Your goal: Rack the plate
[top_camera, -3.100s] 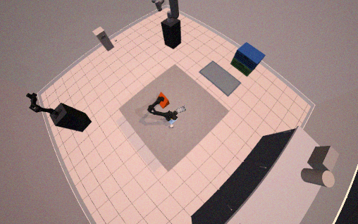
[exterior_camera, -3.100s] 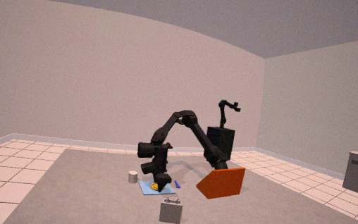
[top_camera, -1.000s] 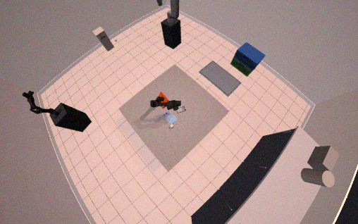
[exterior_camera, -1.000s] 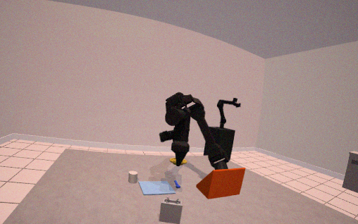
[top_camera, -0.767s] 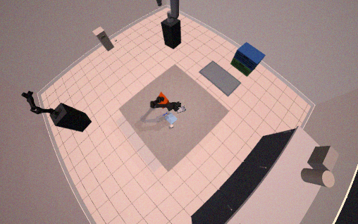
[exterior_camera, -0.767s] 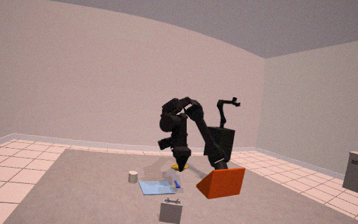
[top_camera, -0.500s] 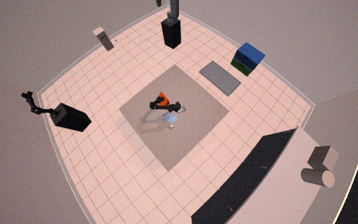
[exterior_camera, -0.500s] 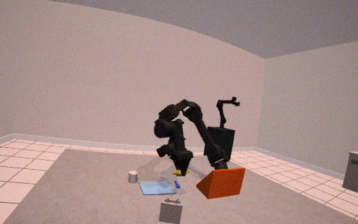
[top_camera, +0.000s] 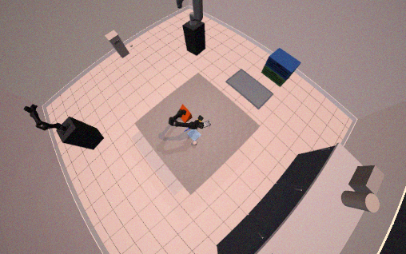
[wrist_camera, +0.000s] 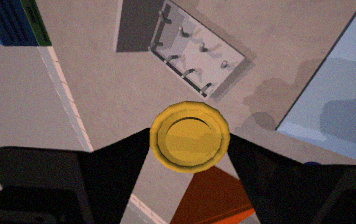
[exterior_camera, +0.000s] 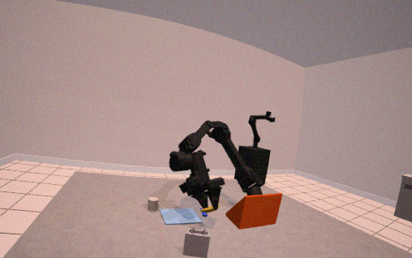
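Note:
The yellow round plate (exterior_camera: 210, 209) (wrist_camera: 190, 142) is held between the two fingers of my gripper (exterior_camera: 210, 208) (wrist_camera: 188, 134), which is shut on it at opposite edges. The plate's face is turned to the wrist camera. In the exterior view the plate shows as a thin, nearly level strip, slightly tilted, low behind the rack. The dish rack (top_camera: 206, 124) (exterior_camera: 196, 244) (wrist_camera: 134, 30) is a grey box with two rows of small pegs on top. In the wrist view the rack lies beyond the plate, apart from it. The plate's height above the floor is hard to tell.
A light blue square (top_camera: 194, 136) (exterior_camera: 181, 217) (wrist_camera: 327, 100) lies left of the rack in the exterior view, with a small blue object (exterior_camera: 204, 214) beside it. A pale cylinder (top_camera: 194, 143) (exterior_camera: 152, 204) stands left of the square. An orange wedge (exterior_camera: 261, 211) (wrist_camera: 212, 192) stands by the arm's base.

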Robot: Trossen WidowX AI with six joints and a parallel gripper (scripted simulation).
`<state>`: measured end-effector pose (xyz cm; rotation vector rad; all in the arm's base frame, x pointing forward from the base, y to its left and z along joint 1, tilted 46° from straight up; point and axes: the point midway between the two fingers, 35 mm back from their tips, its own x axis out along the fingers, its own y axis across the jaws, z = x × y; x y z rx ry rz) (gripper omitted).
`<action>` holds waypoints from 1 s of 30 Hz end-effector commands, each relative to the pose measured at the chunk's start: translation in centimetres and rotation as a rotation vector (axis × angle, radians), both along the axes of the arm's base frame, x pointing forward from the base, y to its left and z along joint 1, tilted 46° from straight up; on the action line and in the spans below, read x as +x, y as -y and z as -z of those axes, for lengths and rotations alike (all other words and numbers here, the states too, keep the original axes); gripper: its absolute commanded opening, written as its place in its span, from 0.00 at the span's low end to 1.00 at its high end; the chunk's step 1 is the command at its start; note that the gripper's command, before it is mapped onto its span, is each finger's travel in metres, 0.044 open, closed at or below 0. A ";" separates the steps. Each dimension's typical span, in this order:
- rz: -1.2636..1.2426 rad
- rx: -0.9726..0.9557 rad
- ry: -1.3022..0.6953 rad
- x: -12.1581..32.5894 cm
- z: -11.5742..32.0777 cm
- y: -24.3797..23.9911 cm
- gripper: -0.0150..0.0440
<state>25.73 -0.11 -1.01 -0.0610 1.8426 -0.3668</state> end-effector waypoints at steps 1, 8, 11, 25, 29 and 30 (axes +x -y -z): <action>-0.040 0.078 0.004 -0.2 0.5 0.2 0.25; -0.138 0.227 0.028 -0.4 1.5 0.8 0.25; -0.184 0.287 0.047 -0.4 1.9 1.0 0.25; -0.425 0.518 0.198 -0.5 3.3 2.0 0.25; -0.503 0.567 0.256 -0.4 3.5 2.3 0.25; -0.523 0.577 0.272 -0.4 3.6 2.4 0.25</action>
